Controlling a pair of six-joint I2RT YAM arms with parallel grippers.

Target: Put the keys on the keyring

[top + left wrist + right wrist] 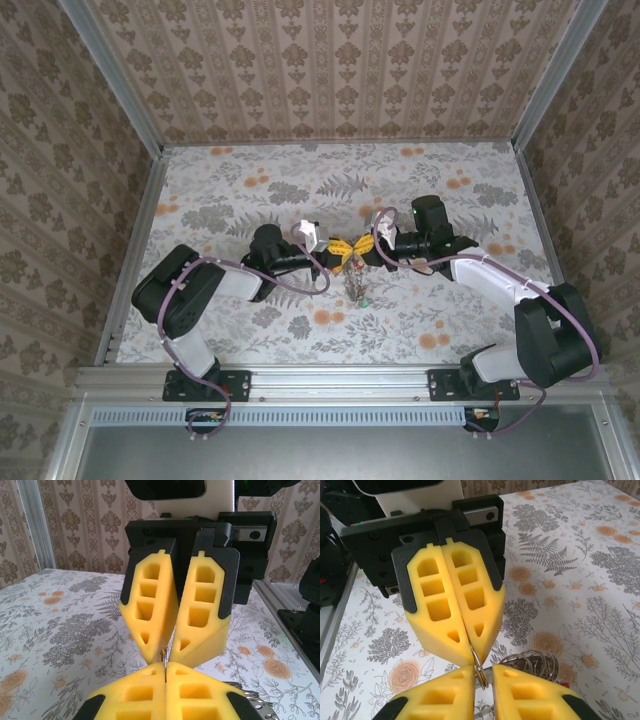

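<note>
The left gripper and right gripper meet tip to tip over the middle of the table, left one on the left. The keyring stands between them, pinched in the left tips and inside the right's gap. The keys sit just near of the tips.

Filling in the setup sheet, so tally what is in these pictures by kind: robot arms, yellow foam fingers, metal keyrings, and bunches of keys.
Black and white robot arms: 2
Yellow foam fingers: 4
Thin silvery metal keyring: 1 at the tips, plus several more in the bunch
Bunch of silver keys with coloured heads: 1 (single keys too clustered to count)
Total: 8, not counting the rings in the bunch
</note>
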